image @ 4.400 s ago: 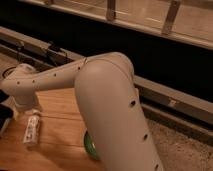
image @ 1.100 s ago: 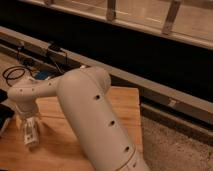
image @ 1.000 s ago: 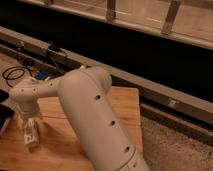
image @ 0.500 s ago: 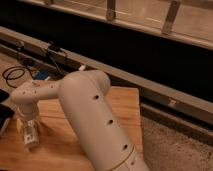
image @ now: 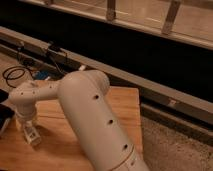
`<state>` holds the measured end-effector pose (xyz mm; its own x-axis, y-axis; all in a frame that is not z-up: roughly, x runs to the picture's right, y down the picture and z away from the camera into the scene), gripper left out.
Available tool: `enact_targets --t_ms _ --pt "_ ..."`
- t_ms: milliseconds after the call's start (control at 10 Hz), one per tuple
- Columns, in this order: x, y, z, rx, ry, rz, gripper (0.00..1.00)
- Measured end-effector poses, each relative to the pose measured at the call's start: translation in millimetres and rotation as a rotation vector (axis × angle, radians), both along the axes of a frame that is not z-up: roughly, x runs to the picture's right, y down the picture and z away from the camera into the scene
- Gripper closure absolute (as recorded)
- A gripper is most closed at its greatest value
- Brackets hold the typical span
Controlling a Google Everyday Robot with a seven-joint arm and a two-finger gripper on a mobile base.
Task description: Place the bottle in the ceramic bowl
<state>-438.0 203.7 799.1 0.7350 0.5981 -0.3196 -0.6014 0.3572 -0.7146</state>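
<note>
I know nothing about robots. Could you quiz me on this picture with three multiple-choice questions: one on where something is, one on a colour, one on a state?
1. Where is the gripper?
A. Up by the railing
B. Low over the table's left side
C. On the floor

2. What colour is the arm?
A. Red
B. Black
C. White

3. How does the cable lie?
A. Looped
B. Pulled straight
C. Wound around the arm

Answers: B, the gripper hangs just above the wood at the left. C, the arm's whole shell is white. A, the cable curls in a loop at the far left.
</note>
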Motion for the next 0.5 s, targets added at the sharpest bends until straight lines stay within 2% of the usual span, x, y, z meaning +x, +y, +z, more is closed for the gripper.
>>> enact_targets --t_ms 100,500 --pt "-1 0 -1.2 0.004 -0.005 0.000 0.99" --pt "7 -14 -8.2 0.042 0.002 0.023 1.00"
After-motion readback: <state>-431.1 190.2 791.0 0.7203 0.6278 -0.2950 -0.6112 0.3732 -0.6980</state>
